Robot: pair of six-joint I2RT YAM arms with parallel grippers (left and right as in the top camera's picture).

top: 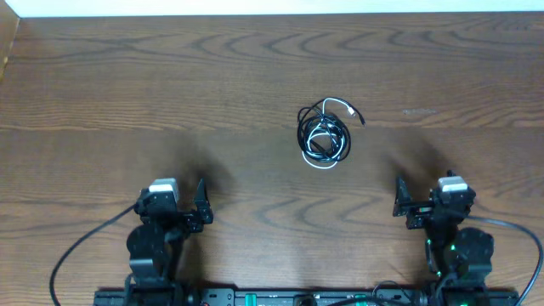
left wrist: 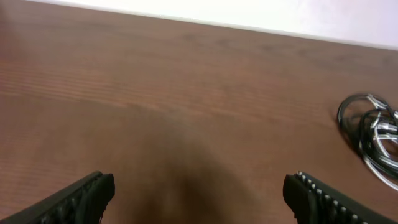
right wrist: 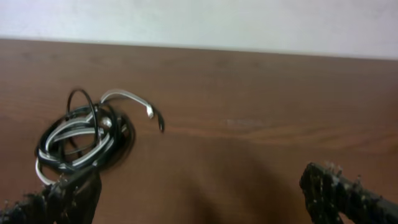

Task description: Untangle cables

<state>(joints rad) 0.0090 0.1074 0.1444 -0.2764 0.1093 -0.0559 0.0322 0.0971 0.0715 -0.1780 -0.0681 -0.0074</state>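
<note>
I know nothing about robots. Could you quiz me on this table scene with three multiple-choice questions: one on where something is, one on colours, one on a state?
1. Where is the tangled bundle of thin black and white cables?
A. Hanging off the table edge
B. Clamped in metal fingers
C. On the brown wooden table, ahead of the left end effector and the right end effector, touching neither

2. How many cable colours are in the bundle?
A. One
B. Two
C. Four

3. How do the two end effectors stand?
A. Both open and empty
B. Both shut
C. One gripping a cable

Answers:
1 C: the overhead view shows the bundle on bare wood, apart from both.
2 B: black loops and white loops are wound together.
3 A: each wrist view shows fingers wide apart with only table between them.
</note>
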